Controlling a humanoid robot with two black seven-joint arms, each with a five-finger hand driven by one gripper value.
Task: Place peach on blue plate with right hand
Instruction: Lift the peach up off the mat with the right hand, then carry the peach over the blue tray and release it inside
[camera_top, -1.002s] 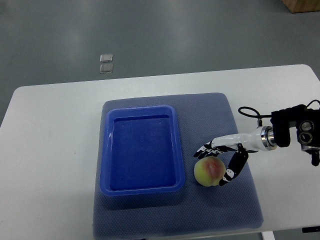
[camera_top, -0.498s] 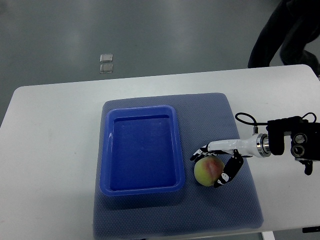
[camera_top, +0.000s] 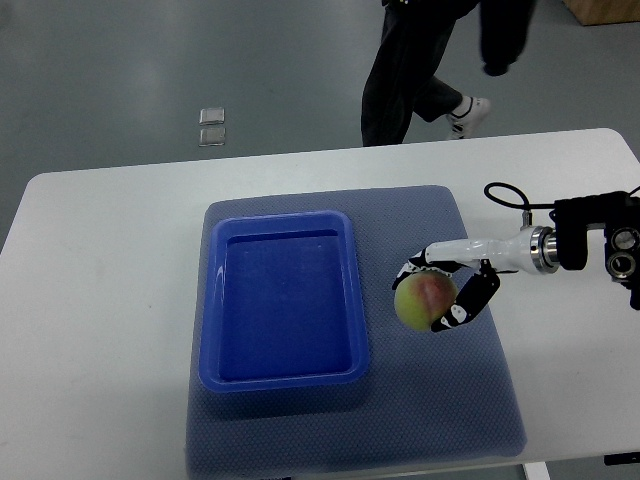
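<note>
On the white table (camera_top: 110, 260) lies a grey mat (camera_top: 450, 400). Right of centre, the right hand (camera_top: 445, 292) clamps the peach (camera_top: 424, 300); carry it level leftward over the blue plate (camera_top: 285, 295), then release low.

Lab: white table (camera_top: 110, 260), grey floor (camera_top: 150, 70).

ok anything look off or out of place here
Nothing on the table stands out: the blue plate sits square on the mat, and the right hand grips the peach. Only a person is walking past beyond the table.
</note>
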